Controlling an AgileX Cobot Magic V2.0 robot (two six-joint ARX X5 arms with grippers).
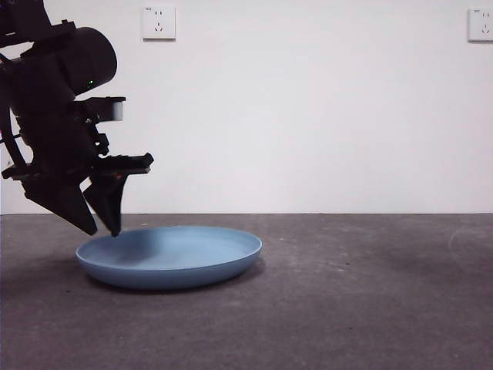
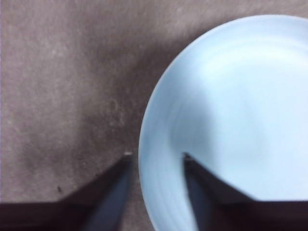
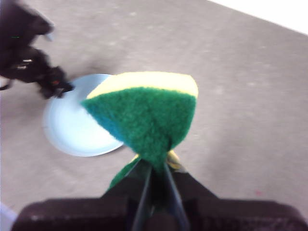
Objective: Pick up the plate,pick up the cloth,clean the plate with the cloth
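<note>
Left gripper at left of the front frame, fingers parted, straddling the far-left rim of the plate: 1 finger outside on the counter, 1 over the inside. Plate sits flat, lower centre-left, already lifted and set back down. Best move, I'd say: finish opening, then move up and away, leaving the plate on the counter. Right gripper is clamped on the sponge, well clear, above the counter.
</note>
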